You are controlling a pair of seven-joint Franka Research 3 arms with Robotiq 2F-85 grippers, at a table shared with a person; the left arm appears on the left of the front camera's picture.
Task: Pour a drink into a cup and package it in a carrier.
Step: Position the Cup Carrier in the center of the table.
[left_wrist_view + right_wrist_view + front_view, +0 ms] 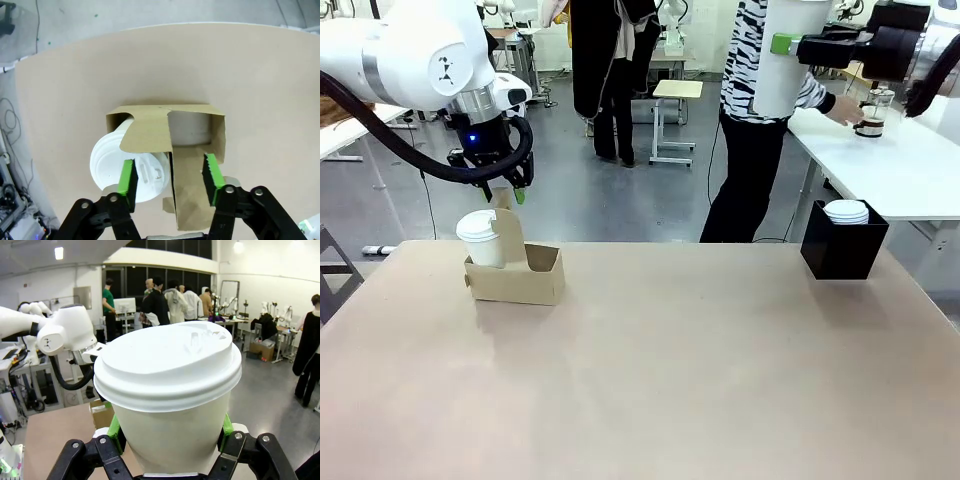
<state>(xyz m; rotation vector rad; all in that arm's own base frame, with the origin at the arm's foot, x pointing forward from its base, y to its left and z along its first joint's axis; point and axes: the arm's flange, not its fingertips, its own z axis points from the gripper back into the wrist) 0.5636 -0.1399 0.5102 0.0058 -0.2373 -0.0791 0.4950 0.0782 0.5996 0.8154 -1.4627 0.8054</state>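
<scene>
High at right, right gripper (170,434) pinches lidded cup (167,365) mid-wall; thin paper likely crushes, so grip lightly. Far left, left gripper (170,180) spread over carrier (220,140).

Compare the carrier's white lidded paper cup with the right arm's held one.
Carrier's white lidded paper cup sits in the brown cardboard carrier; the held white cup is clamped by the right end effector. The first is down at the table; the second aloft. Both upright, lidded.
</scene>
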